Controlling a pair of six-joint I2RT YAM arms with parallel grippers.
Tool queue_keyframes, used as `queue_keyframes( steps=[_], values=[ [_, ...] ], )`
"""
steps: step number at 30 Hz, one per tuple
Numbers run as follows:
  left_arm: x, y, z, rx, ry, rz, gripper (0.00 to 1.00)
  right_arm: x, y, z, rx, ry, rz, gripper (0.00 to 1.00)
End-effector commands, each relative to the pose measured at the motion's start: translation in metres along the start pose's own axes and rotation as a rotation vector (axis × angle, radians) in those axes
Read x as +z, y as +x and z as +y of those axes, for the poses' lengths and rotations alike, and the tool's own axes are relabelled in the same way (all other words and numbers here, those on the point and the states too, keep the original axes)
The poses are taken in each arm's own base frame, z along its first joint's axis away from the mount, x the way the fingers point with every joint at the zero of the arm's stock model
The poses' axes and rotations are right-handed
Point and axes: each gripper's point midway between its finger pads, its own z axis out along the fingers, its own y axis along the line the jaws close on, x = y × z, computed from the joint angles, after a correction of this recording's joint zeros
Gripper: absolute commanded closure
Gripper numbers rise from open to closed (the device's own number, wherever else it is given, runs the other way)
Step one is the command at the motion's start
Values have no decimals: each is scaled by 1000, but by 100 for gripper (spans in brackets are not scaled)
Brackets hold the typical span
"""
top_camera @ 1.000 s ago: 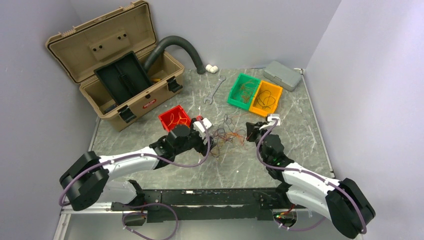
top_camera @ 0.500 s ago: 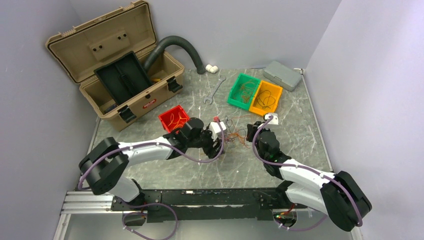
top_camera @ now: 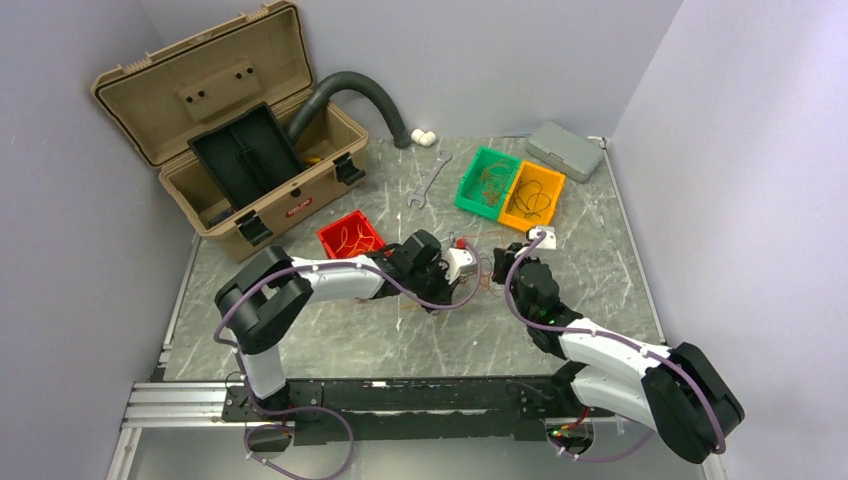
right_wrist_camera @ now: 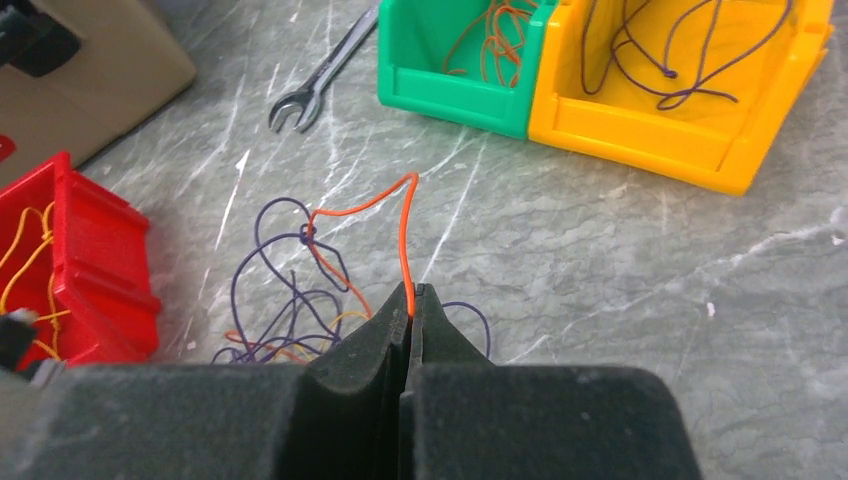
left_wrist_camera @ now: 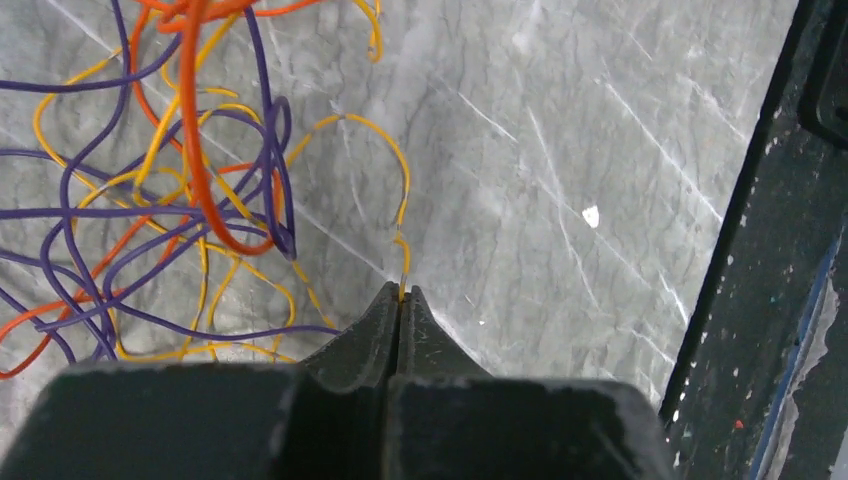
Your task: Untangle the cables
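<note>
The cables (top_camera: 468, 272) are a small tangle of thin purple, orange and yellow wires (left_wrist_camera: 170, 190) on the marble table between my two grippers. My left gripper (left_wrist_camera: 401, 292) is shut on the end of a yellow wire (left_wrist_camera: 385, 150) that loops out of the tangle's right side. My right gripper (right_wrist_camera: 411, 290) is shut on an orange wire (right_wrist_camera: 400, 225) that arcs up and left into a knot with purple strands (right_wrist_camera: 290, 280). In the top view the left gripper (top_camera: 455, 283) and right gripper (top_camera: 497, 266) sit close on either side of the tangle.
A red bin (top_camera: 348, 236) with yellow wires sits left of the tangle. A green bin (top_camera: 487, 182) and an orange bin (top_camera: 534, 195) with wires stand behind. A wrench (top_camera: 428, 182), open tan toolbox (top_camera: 225, 130), dark hose (top_camera: 360, 92) and grey case (top_camera: 566, 150) lie farther back.
The left arm has reached down to the tangle and its gripper has shut on a yellow wire. The right gripper has sunk slightly, still shut on the orange wire.
</note>
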Motion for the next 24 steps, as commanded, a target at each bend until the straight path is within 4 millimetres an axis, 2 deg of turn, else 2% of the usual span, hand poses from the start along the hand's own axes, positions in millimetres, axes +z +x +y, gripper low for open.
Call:
queue_keyframes(
  steps=[1,4,5,7,10,11,14,16,19,21,22,24],
  values=[
    [-30,-32,-20,58,32,-133,100,4,-23,-14,50,124,-66,100],
    [-71,-56,-28,54,-9,-320,100,-1,-24,-59,104,405,-92,100],
    [-88,-68,-27,46,-38,-395,100,-8,-20,-77,113,509,-88,100],
    [-121,-79,-21,-18,-108,-483,100,-22,-20,-103,157,655,-114,100],
    [-179,-91,5,-184,-302,-579,100,-43,-22,-130,253,786,-185,100],
    [-211,-99,19,-246,-412,-638,100,-52,-24,-139,288,824,-220,100],
    [-270,-89,47,-410,-608,-682,100,-71,-28,-154,367,859,-324,100],
    [-299,-85,56,-461,-670,-715,100,-79,-33,-158,396,859,-369,100],
    [-321,-81,64,-516,-743,-731,100,-85,-35,-161,408,871,-386,100],
    [-317,-89,60,-479,-696,-714,100,-79,-40,-155,369,843,-358,100],
    [-312,-97,53,-433,-637,-706,100,-69,-45,-144,314,780,-319,95],
    [-300,-118,34,-336,-486,-709,100,-43,-52,-107,158,547,-218,79]
  ],
)
